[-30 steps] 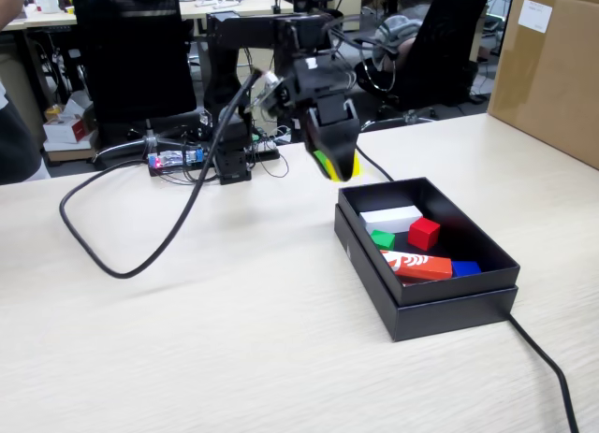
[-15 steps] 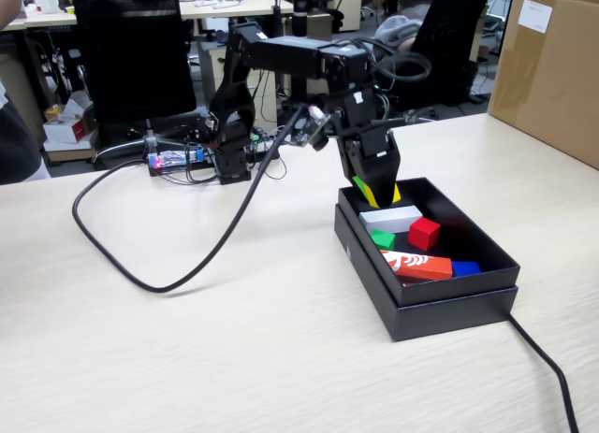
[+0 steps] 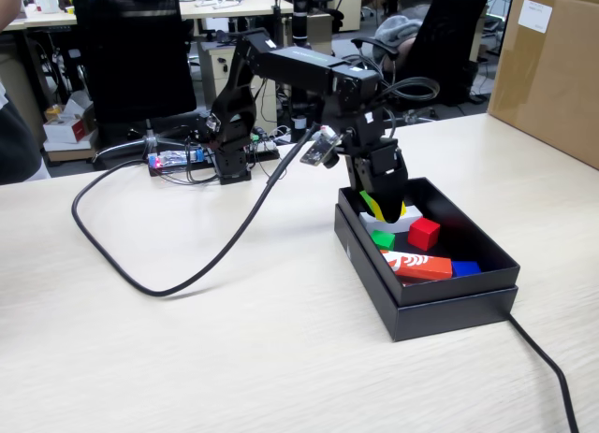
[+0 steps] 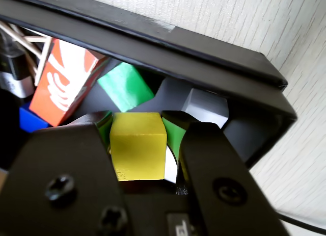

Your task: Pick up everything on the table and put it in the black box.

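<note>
- One yellow cube (image 4: 137, 144) sits clenched between the gripper (image 4: 145, 159) jaws, over the black box (image 3: 449, 307) far-left corner;
- probably light, rigid, smooth-faced; flat opposite sides suit gripping.

a white label on the brown carton, part of some lettering on the gripper.

I take my bearings from the long red-and-white printed cardboard box (image 3: 418, 264). In the fixed view a small blue block (image 3: 465, 267) sits just beside its right end. In my wrist view a flat white block (image 4: 206, 107) lies to its right, apart from it. A big brown cardboard carton (image 3: 547, 68) stands well behind it to the right. A thick black cable (image 3: 168, 283) loops far to its left, and a black office chair (image 3: 131, 50) stands beyond that.
</note>
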